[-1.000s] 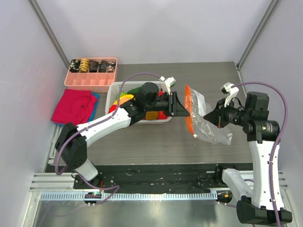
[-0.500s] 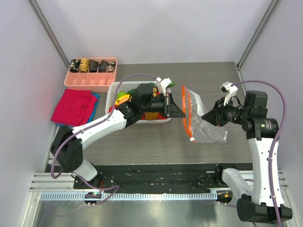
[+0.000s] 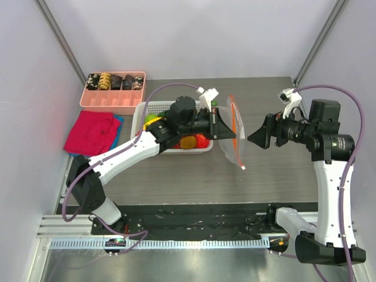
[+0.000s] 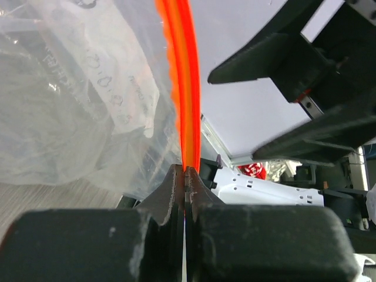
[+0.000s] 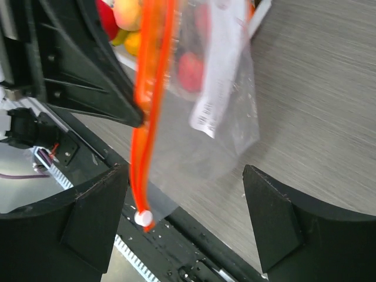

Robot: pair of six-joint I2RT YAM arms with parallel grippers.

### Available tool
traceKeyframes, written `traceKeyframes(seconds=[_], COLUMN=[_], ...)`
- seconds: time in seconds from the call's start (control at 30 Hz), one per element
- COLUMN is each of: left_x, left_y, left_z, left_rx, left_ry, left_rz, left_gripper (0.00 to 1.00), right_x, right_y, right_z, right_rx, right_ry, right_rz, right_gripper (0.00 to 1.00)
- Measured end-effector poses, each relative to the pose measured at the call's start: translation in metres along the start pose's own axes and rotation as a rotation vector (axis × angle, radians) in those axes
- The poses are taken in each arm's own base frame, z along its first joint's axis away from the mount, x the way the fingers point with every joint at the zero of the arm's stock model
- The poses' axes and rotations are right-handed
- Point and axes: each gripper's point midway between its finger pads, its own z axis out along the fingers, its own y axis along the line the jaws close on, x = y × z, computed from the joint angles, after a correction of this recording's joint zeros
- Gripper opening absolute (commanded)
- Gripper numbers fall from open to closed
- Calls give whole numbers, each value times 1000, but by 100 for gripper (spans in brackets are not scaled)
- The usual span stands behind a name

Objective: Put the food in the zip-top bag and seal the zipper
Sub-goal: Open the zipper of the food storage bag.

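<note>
The clear zip-top bag (image 3: 235, 150) hangs off the table beside the basket, its orange-red zipper (image 3: 234, 120) running top to bottom. My left gripper (image 3: 230, 134) is shut on the zipper (image 4: 182, 88), jaws pressed together on the strip; the bag (image 4: 70, 117) sags to their left. My right gripper (image 3: 258, 134) stands open just right of the bag, touching nothing. In the right wrist view the zipper (image 5: 150, 117) ends in a white slider (image 5: 143, 218), and the right gripper (image 5: 185, 217) holds nothing. The food (image 3: 188, 141) lies in the white basket (image 3: 142, 111).
A pink divided tray (image 3: 111, 106) with small rolls sits at the back left. A red cloth (image 3: 91, 132) lies left of the basket. A black strip (image 3: 194, 220) runs along the near table edge by the arm bases.
My right gripper has opened, let go of the bag and risen slightly. My left gripper has shut on the zipper, and the bag now hangs from it alone, swung toward the basket.
</note>
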Motion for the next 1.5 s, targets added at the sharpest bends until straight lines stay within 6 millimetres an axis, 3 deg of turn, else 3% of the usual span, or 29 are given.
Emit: traceKeyframes(seconds=[0.23,0.43,0.73,1.03,1.17,1.5], left_x=[7,18,19,20,22,29], left_y=[4,20,8,3,5,0], left_z=[29,42,46,48,48,33], left_rx=[-21,-52,1,28,41,70], left_ry=[41,74,77,83,84,97], left_rz=[-4,-30,-47,-74,-80,-87], left_gripper=[0,0,0,0,0,0], right_x=[12,28,35,33,34,40], right_y=[11,-4,-7,5,7,4], right_z=[1,19,32,34,34,31], right_rx=[-53,-48,-92,-182,-190,-161], right_ry=[23,88,96,82,84,109], right_rz=[76,160,208,229,225,189], right_gripper=[84,58,51,22,1,1])
